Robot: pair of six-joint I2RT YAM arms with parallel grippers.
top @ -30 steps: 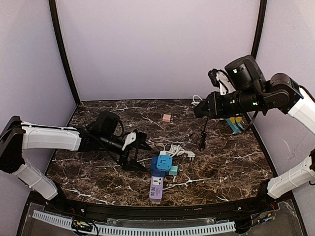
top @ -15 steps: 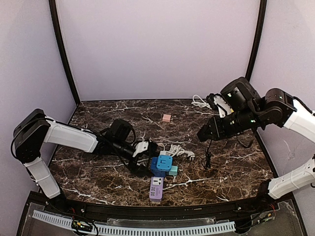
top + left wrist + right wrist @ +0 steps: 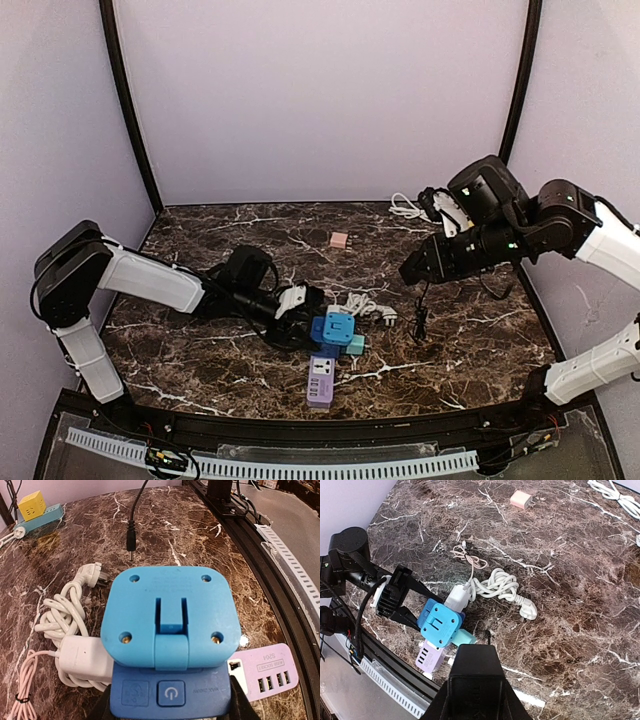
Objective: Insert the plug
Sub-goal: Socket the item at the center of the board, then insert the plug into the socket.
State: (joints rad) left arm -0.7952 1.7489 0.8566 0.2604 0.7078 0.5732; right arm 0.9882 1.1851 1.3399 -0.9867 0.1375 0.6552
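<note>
- The left claw (image 3: 171, 705) reaches in low from the left. Its two black fingers (image 3: 102, 707) sit tight against the two sides of a dark blue socket block (image 3: 200, 690), so it is closed on that block.
- A light blue adapter (image 3: 167, 615) sits on the dark blue socket block, with four screw holes and a square recess facing the left wrist camera.
- A lilac power strip (image 3: 267, 675) with a row of USB ports lies flat on the table (image 3: 470, 340), just beside the block on the side nearer the arm bases.
- The right claw (image 3: 475, 652) hangs above the table to the right of this cluster. Its fingers are closed on a black box-shaped adapter with a cord hanging from it.
- The black plug (image 3: 131, 544), a slim barrel type, dangles tip-down from that cord. It is near the light blue adapter but apart from it, and it is in no socket.
- A white charger (image 3: 82, 660) lies against the block, and its coiled white cord (image 3: 60, 625) rests just beyond it.
- A small pink adapter (image 3: 339, 240) sits well apart, near the back wall.
</note>
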